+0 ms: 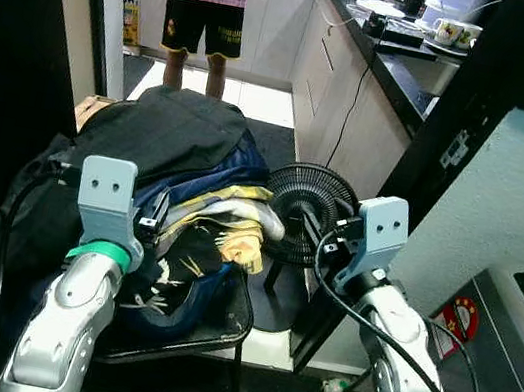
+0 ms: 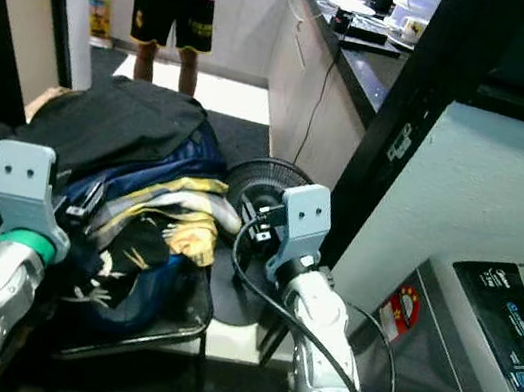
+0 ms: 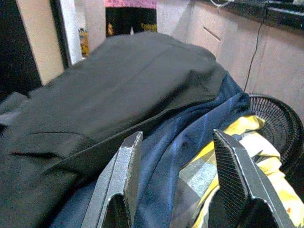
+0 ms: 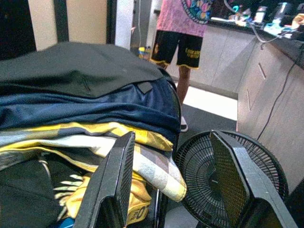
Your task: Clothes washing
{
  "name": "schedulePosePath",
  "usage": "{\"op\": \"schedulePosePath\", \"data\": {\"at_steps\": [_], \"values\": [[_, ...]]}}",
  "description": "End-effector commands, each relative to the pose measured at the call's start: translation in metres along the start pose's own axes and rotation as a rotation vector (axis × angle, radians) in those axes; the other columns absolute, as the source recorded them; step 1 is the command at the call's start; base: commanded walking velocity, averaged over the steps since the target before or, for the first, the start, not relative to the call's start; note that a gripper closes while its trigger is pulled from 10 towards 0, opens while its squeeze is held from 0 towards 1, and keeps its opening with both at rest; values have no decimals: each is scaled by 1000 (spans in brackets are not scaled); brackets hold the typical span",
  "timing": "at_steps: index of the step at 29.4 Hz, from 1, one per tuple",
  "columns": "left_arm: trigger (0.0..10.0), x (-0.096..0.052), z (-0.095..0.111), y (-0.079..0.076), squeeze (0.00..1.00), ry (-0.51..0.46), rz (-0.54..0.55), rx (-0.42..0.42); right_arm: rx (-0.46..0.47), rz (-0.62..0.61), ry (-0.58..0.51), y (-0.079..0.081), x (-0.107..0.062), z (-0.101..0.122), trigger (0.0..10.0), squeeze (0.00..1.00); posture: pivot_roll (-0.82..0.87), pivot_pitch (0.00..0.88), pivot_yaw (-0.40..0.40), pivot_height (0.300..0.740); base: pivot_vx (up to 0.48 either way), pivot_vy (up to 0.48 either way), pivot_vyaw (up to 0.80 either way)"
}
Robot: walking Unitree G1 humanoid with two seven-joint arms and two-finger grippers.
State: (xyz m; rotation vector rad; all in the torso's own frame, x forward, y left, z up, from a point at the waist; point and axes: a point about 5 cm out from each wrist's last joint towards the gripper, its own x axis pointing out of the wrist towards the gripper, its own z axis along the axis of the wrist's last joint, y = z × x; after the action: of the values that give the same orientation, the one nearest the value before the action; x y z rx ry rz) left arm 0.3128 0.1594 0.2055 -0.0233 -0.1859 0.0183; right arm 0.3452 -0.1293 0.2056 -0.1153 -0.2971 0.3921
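Both jaws apart. Clothes pile (image 1: pixel 175 201) on chair (image 1: pixel 219 326), just ahead of left gripper (image 3: pixel 178 185); right gripper (image 4: pixel 173 183) nearer the fan (image 4: pixel 228 175). Soft, limp, probably light: pinch a top fold.

silver arms with pale blue wrist brackets, a green ring, black cables, ridged black fingers (image 3: pixel 236 183).
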Motion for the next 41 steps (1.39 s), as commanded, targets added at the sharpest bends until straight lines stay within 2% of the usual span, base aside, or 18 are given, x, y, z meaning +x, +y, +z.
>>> {"op": "schedulePosePath", "data": {"at_steps": [1,6,8,16,25,28,32,34,35,37,38,39,40,41], "values": [[10000,-1,-3,0,0,0,-8,13,-13,29,7,7,1,-2,10000,0,10,62,-37,740,454,0,800],[10000,3,-3,0,0,-6,-15,15,-9,24,5,9,1,-4,10000,0,16,61,-20,740,448,0,800],[10000,4,-3,0,0,-8,-19,18,16,7,17,7,1,-6,10000,0,23,60,-6,740,446,0,0],[10000,8,-2,1,0,-7,-36,25,13,-9,-4,4,1,-3,10000,0,32,56,22,740,439,0,0],[10000,14,6,2,0,-58,-68,-52,-1,-18,-24,0,4,3,10000,0,19,49,-4,740,45,0,0],[10000,15,11,6,0,-72,-67,-115,-6,0,-25,0,5,4,10000,0,13,46,-19,740,0,0,0],[10000,15,15,7,0,-73,-90,-148,-7,12,-25,-1,5,5,10000,0,8,44,-28,740,0,0,0],[10000,14,15,3,0,17,-205,-153,-10,24,-20,-2,4,5,10000,0,2,45,-37,740,0,0,0],[10000,14,15,3,0,17,-205,-153,-10,24,-20,-2,4,5,10000,0,2,45,-37,740,0,0,0],[10000,7,12,0,0,105,-348,-58,-15,35,-9,-5,3,4,10000,0,0,43,-45,740,0,0,0],[10000,7,12,0,0,105,-348,-58,-15,35,-9,-5,3,4,10000,0,0,43,-45,740,0,0,0],[10000,5,12,-2,569,117,-388,-48,-18,37,-5,-6,3,4,10000,0,-2,43,-50,740,0,0,0],[10000,5,12,-2,569,117,-388,-48,-18,37,-5,-6,3,4,10000,0,-2,43,-50,740,0,0,0],[10000,2,9,-5,1000,140,-415,-34,-23,41,0,-7,2,3,10000,0,-3,44,-52,740,0,0,0]]}}
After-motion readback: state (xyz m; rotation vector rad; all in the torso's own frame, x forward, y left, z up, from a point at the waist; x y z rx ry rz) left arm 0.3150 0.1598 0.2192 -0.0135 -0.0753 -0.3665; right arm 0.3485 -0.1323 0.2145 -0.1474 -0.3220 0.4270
